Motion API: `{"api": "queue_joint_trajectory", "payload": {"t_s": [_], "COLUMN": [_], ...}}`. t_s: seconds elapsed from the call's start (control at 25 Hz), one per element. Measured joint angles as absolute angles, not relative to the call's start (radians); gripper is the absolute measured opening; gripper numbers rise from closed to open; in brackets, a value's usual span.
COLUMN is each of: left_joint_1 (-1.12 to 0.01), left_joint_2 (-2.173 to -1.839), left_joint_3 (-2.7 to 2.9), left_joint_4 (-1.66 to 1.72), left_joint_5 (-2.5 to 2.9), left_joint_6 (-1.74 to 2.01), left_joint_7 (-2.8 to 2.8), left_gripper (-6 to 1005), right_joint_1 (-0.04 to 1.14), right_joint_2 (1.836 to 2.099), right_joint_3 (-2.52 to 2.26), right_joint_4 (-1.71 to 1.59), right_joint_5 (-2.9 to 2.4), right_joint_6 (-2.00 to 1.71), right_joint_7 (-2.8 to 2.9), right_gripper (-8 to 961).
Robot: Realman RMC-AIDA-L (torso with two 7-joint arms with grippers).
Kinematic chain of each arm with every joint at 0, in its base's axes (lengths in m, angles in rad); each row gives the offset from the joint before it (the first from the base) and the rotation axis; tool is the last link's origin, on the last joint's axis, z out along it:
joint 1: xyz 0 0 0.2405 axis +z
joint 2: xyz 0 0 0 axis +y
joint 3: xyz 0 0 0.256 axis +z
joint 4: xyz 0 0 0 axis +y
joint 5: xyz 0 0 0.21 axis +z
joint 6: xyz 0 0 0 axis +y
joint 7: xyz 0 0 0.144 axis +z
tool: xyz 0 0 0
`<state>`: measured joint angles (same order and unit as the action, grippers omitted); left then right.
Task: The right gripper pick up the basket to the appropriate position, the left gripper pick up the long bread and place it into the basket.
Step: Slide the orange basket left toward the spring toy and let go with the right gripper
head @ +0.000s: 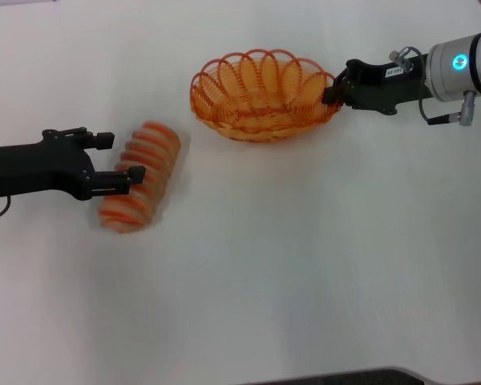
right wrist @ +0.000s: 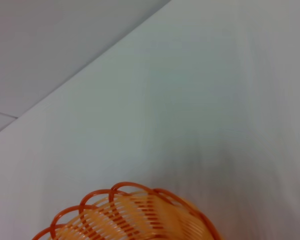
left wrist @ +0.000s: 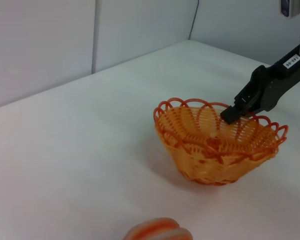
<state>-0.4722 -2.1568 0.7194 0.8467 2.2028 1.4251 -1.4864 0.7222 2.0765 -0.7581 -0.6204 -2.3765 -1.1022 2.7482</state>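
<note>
The right hand (head: 334, 90), a black two-fingered claw with a small white label, on a silver arm, is clamped on the looped rim of the oval orange wire basket (head: 260, 96), at the rim's end on the robot's right. In the left wrist view its fingertips (left wrist: 233, 114) pinch that scalloped edge, one inside the rim and one outside. The basket appears to sit on the white worktop (head: 305, 273), though whether its base is just touching or slightly raised is hard to tell from these views.

The left hand (head: 122, 160), a black two-fingered claw on a silver arm, has its fingers apart and reaching around the long bread (head: 140, 176), an elongated pale tan ribbed toy loaf with orange-red crosswise stripes. The loaf lies on the worktop to the left of the basket and nearer the robot, clear of the rim. One finger lies across the loaf's middle and the other stands off to the left of its upper part, so it is not clamped.

As a judgement, the basket part is in hand but not visibly finished, and the bread part is only at the approach: closing on the loaf, lifting it, carrying it over the rim and letting it go inside the basket all remain. The basket holds nothing so far.
</note>
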Motion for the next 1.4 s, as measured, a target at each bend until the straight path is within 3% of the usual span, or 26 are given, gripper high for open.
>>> {"api": "queue_joint_trajectory", "payload": {"t_s": [1.28, 1.4], "left_joint_1": [-0.483, -0.483], "left_joint_2": [-2.157, -2.157], "left_joint_3": [0.724, 0.724], "left_joint_4": [0.847, 0.847], "left_joint_5": [2.203, 2.203], "left_joint_6": [1.415, 1.409], "left_joint_7": [-1.485, -1.486], "left_gripper": [827, 827], "right_joint_1": [0.711, 0.703], "right_joint_2": [2.074, 2.074], "right_joint_3": [-0.738, -0.738], "right_joint_4": [-0.614, -0.611], "right_joint_5": [-2.309, -2.287], "right_joint_6": [-1.106, -1.107], "right_joint_7": [2.717, 2.716], "right_gripper": [244, 286]}}
